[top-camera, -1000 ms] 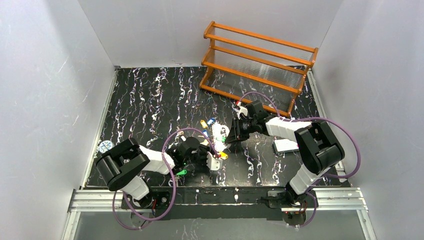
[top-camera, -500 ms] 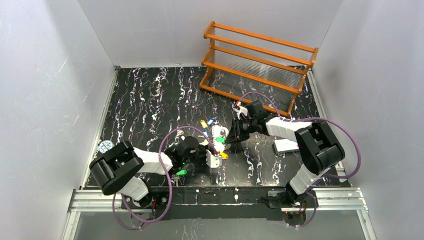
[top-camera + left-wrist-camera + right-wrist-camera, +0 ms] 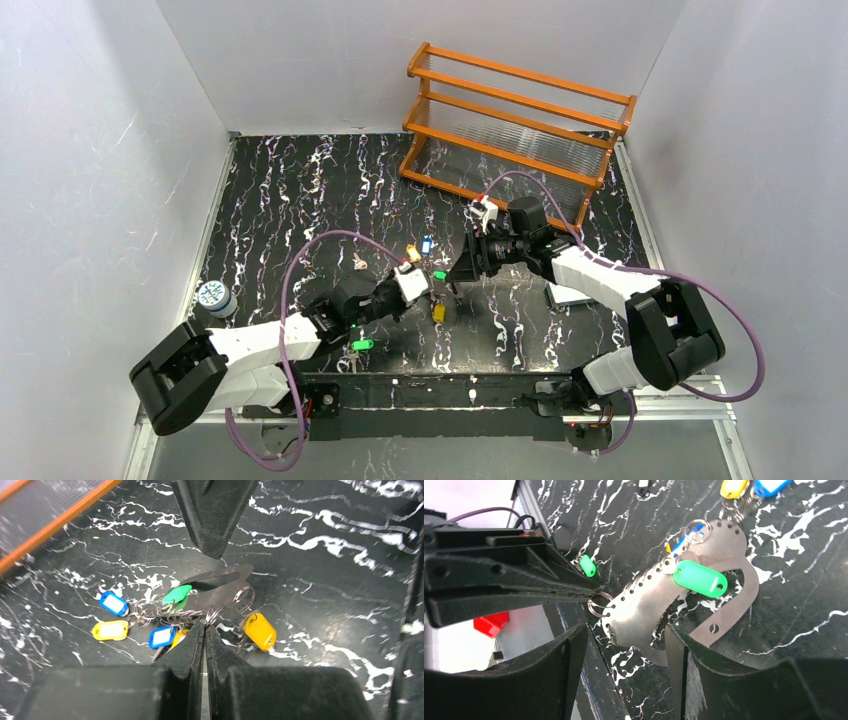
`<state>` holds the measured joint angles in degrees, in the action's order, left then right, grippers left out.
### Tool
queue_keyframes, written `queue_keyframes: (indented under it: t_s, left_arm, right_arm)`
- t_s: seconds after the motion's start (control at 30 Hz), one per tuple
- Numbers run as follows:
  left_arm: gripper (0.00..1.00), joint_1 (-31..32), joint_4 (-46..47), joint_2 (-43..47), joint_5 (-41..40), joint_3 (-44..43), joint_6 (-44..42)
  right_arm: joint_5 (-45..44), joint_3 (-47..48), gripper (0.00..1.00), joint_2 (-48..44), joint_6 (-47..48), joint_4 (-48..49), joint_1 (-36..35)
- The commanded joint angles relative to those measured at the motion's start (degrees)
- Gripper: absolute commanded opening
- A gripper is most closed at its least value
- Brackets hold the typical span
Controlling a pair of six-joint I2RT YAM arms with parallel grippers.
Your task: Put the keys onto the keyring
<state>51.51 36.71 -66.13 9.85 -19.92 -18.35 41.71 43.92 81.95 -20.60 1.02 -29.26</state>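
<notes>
The keyring point(image 3: 654, 600) is a flat silvery loop with a row of holes along its edge; it also shows in the left wrist view point(image 3: 220, 587). Keys with green point(image 3: 700, 578), blue point(image 3: 161, 636) and yellow point(image 3: 260, 631) heads hang on small wire rings around it. My left gripper point(image 3: 205, 626) is shut on a small wire ring point(image 3: 599, 604) at the keyring's holed edge. My right gripper point(image 3: 624, 635) is open, its fingers point(image 3: 549, 675) either side of the keyring's near end. In the top view the left gripper point(image 3: 410, 285) and the right gripper point(image 3: 462, 272) meet over the keys. A loose green key point(image 3: 360, 344) lies nearer.
An orange rack point(image 3: 520, 130) stands at the back right. A small round blue-white can point(image 3: 210, 296) sits at the left. A white flat object point(image 3: 570, 293) lies under the right arm. Grey walls enclose the black marbled table point(image 3: 300, 200).
My left gripper has risen, still at the keyring. The right arm's elbow has swung right; its gripper has stayed by the keys.
</notes>
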Motion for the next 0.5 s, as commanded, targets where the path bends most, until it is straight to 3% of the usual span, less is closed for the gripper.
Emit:
queue_keyframes:
  t_s: [0.0, 0.23, 0.47]
  left_arm:
    - [0.0, 0.3, -1.1, 3.0, -1.5, 0.0, 16.7]
    - [0.0, 0.3, -4.4, 3.3, -2.8, -2.6, 28.5]
    - [0.0, 0.3, -7.5, 4.9, -5.4, -3.7, 35.2]
  right_arm:
    - [5.8, -1.2, 0.64, -2.5, 1.8, 5.9, 0.2]
    - [9.2, -0.6, 0.46, -3.8, 3.1, 7.8, -1.7]
    - [7.6, 1.2, 0.4, -3.1, 6.2, 4.4, -5.2]
